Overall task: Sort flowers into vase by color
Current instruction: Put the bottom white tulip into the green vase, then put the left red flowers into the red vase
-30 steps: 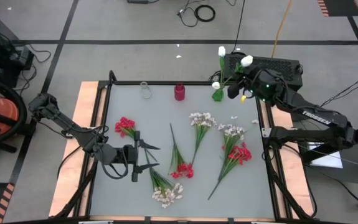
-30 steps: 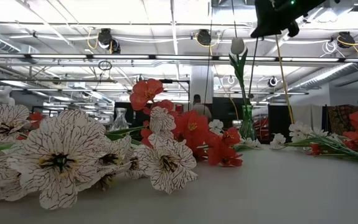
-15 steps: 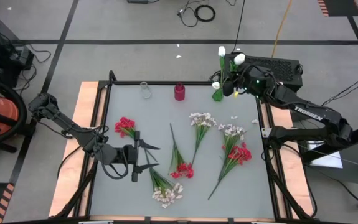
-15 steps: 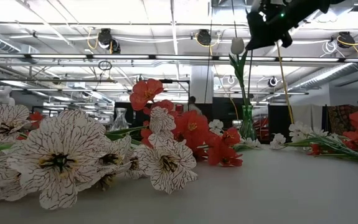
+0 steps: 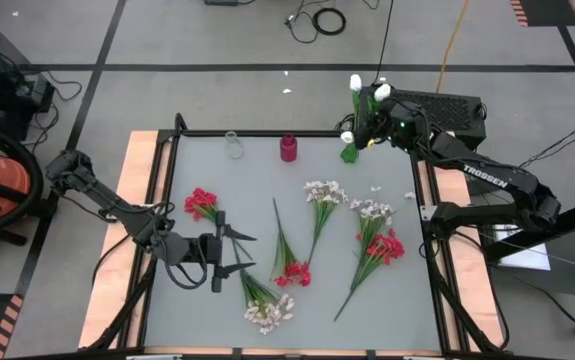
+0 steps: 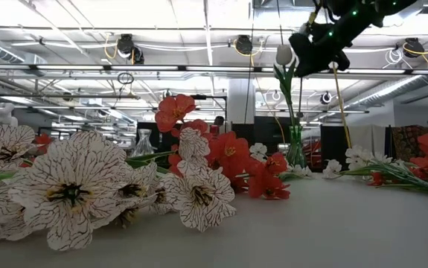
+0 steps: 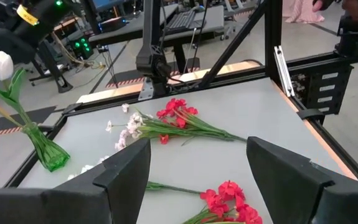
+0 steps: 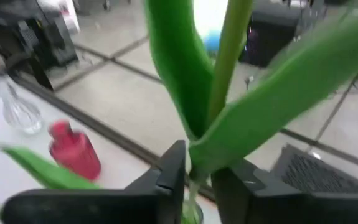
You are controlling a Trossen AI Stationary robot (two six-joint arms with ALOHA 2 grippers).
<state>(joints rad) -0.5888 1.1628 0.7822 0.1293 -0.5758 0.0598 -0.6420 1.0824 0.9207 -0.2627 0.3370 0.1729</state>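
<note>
A green vase (image 5: 350, 152) stands at the table's far right corner with white tulips (image 5: 356, 82) in it. My right gripper (image 5: 374, 128) hovers just above and right of it, opening around another white tulip (image 5: 382, 92), also seen in the low view (image 6: 284, 53). A red vase (image 5: 288, 148) and a clear vase (image 5: 234, 145) stand along the far edge. Red flowers (image 5: 200, 203) and pinkish-white flowers (image 5: 322, 190) lie flat on the table. My left gripper (image 5: 217, 262) waits open, raised over the table's left side. My right gripper is letting go of the white tulip's green stem where its long leaves branch off (image 8: 197, 155), between the two fingers (image 8: 174, 169). It comes slanting down from the table's right, across the stem. The tulip stands roughly upright, bud above the fingers. Whether its lower end is inside the green vase (image 8: 191, 214) I cannot tell.
More red flowers (image 5: 292, 272) (image 5: 385, 245) and pinkish-white flowers (image 5: 267, 312) (image 5: 372, 210) lie across the table's middle and near side. A black frame (image 5: 297, 133) rims the table. A black box (image 5: 437, 108) sits behind the far right corner.
My right gripper has carried the white tulip toward the table's left and a little down, closing in on the green vase. The tulip's bud now stands next to the tulips in the vase.
</note>
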